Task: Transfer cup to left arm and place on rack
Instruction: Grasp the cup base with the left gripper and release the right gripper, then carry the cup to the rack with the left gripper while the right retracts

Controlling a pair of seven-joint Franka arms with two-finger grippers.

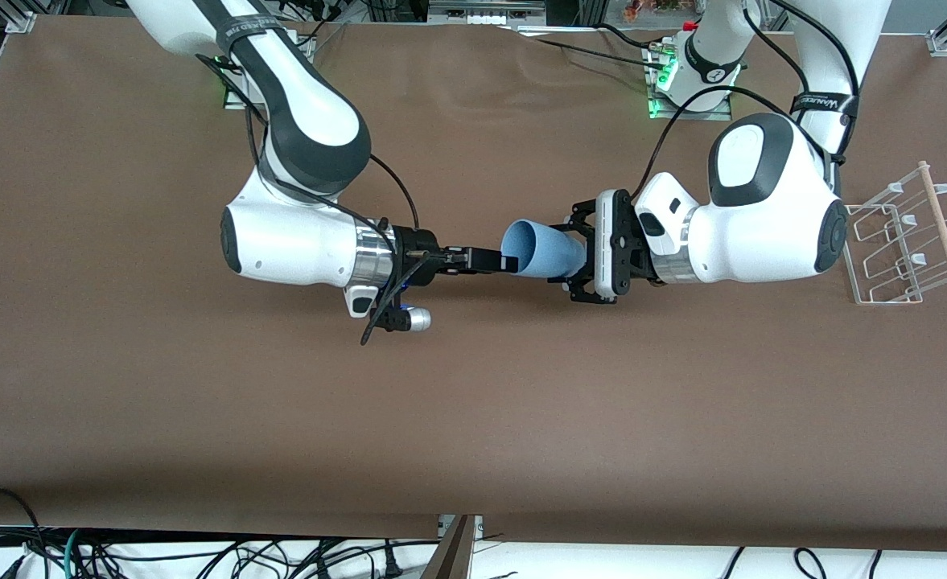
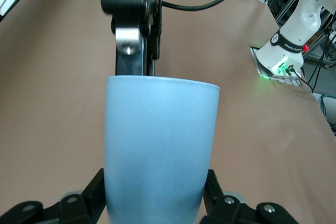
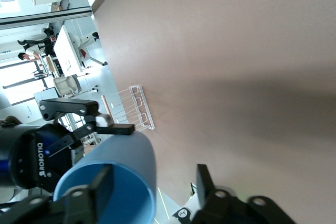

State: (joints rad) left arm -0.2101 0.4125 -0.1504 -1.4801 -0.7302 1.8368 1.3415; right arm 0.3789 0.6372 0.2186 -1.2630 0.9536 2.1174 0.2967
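The light-blue cup (image 1: 541, 251) lies on its side in the air over the middle of the table, held between both arms. My left gripper (image 1: 563, 256) is shut on the cup's narrow base end; its black fingers (image 2: 90, 190) press both sides of the cup (image 2: 160, 145). My right gripper (image 1: 499, 261) is at the cup's mouth and stands open. One of its fingers (image 3: 102, 182) is inside the cup (image 3: 131, 161), and the other stands apart from the wall. The white wire rack (image 1: 903, 241) sits at the left arm's end of the table.
A pale wooden dowel (image 1: 940, 221) runs along the rack's outer side. The brown table (image 1: 473, 402) is bare around the arms. Cables hang below the table's front edge (image 1: 199, 555).
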